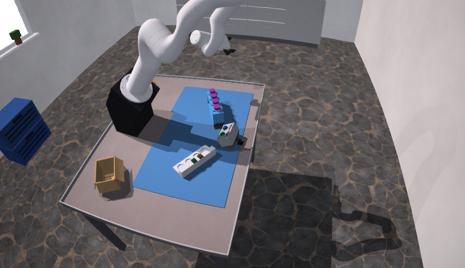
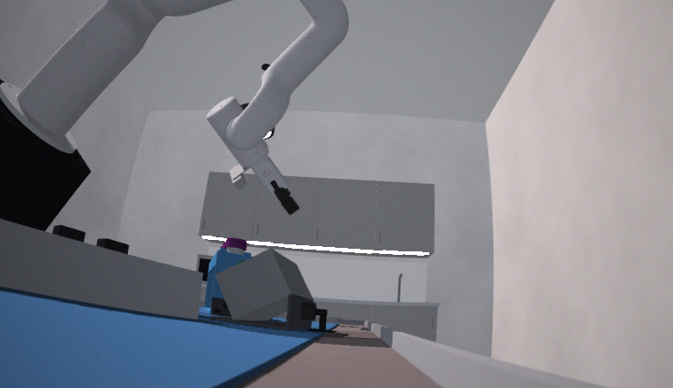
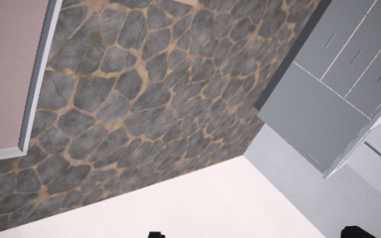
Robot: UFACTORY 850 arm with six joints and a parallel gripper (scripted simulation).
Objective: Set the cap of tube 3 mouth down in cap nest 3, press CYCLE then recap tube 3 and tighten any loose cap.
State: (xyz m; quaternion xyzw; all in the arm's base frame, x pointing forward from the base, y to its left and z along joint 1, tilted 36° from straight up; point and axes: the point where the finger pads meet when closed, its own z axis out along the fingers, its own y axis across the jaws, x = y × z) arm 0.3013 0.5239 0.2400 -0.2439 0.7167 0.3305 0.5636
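Observation:
My gripper (image 1: 232,44) (image 2: 290,205) (image 3: 256,235) is open and empty, high up and well away from the station. The blue decapping station (image 1: 216,118) (image 2: 215,277) holds the tubes in a row, each with a magenta cap. The cap of tube 3 (image 1: 215,101) is on its tube; whether any cap is loose cannot be told. The white cap tray (image 1: 185,173) shows empty nests, cap nest 3 (image 1: 187,161) among them. Its amber lamp (image 1: 200,155) and green lamp (image 1: 194,160) look dark. The grey key housing (image 1: 227,140) (image 2: 263,285) bears blue CYCLE (image 1: 224,127) and green READY (image 1: 222,133).
A open brown box (image 1: 118,174) stands on the table (image 1: 164,213) near its left edge, beside the blue mat (image 1: 205,193). The key housing stands between the decapping station and the cap tray. The wrist view shows mostly floor, a table corner (image 3: 12,99) and cabinets.

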